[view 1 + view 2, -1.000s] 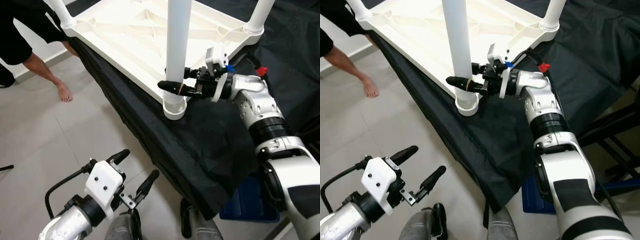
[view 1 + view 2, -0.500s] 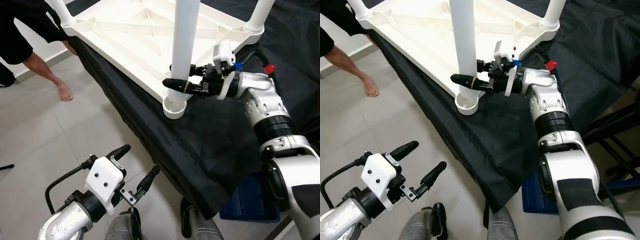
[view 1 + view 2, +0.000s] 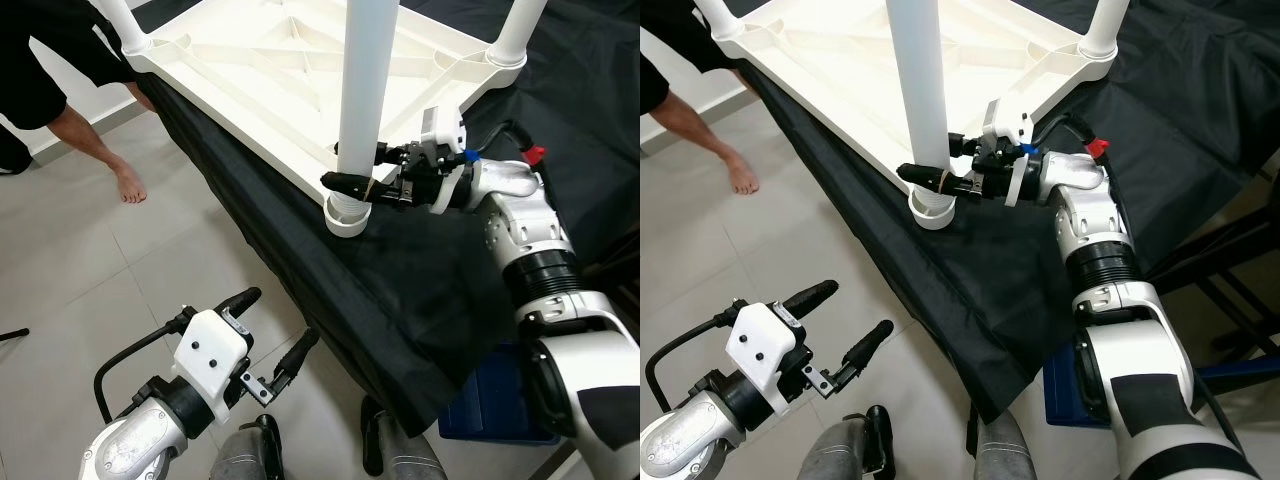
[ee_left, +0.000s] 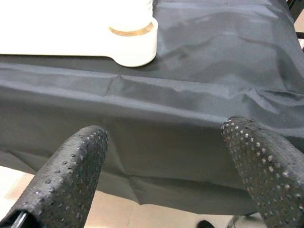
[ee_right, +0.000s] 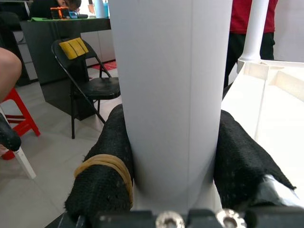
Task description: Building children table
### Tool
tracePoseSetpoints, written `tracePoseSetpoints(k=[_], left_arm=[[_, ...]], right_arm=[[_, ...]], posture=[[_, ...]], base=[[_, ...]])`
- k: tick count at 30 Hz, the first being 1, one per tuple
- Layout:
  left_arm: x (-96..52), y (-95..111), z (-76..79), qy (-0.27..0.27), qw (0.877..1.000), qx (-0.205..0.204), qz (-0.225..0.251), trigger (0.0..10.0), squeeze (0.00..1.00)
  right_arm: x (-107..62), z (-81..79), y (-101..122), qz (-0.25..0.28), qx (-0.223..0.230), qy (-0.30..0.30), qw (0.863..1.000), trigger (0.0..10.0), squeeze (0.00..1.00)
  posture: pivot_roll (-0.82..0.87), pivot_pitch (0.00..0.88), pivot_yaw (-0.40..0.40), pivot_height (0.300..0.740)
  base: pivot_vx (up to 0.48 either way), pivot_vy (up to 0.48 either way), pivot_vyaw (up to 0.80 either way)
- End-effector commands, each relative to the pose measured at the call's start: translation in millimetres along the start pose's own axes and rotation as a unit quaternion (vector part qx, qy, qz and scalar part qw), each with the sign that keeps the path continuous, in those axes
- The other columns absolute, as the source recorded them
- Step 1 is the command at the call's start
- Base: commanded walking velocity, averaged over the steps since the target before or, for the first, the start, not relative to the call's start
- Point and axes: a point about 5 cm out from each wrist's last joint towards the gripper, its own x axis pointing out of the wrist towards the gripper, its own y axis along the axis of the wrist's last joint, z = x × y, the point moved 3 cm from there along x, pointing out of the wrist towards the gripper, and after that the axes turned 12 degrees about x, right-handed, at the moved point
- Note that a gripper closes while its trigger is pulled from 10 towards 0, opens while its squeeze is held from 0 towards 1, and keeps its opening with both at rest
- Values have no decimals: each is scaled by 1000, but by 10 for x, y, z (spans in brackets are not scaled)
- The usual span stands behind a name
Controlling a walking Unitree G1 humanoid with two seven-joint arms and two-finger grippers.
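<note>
Currently right hand (image 3: 352, 183) clamps the table leg (image 3: 364, 90) just above its corner socket (image 3: 347, 217), probably to seat it into the upturned tabletop (image 3: 260, 70). Left hand (image 3: 262, 335) hangs wide open, lower left, idle.

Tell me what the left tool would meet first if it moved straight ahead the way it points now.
Probably the hanging black fabric cover facing the open left tool; the white plastic table-leg socket sits higher and farther.

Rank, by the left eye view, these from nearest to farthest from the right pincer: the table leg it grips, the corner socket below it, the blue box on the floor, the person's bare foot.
1. Table leg: clamped in the right pincer.
2. Corner socket: just below the fingers, at the tabletop's near corner.
3. Blue box: on the floor, under the black cloth's edge, to the robot's right.
4. Bare foot: far left on the tiles.
</note>
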Motion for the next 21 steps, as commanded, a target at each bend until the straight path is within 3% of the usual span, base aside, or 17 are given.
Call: tracePoseSetpoints(k=[1,8,21], left_arm=[[-28,-59,13,1,1000,-5,-12,10000,0],[-18,-56,18,1,1000,-6,-10,10000,0],[0,-46,29,5,1000,-9,-4,10000,0]], right_arm=[[54,-66,-50,-6,-7,12,1000,10000,0],[89,-102,-43,-1,-7,15,1000,10000,0],[-28,-100,-63,-16,-7,11,1000,10000,0]], posture=[[124,359,31,740],[122,359,29,740],[106,360,23,740]], base=[[0,0,0],[0,0,0],[0,0,0]])
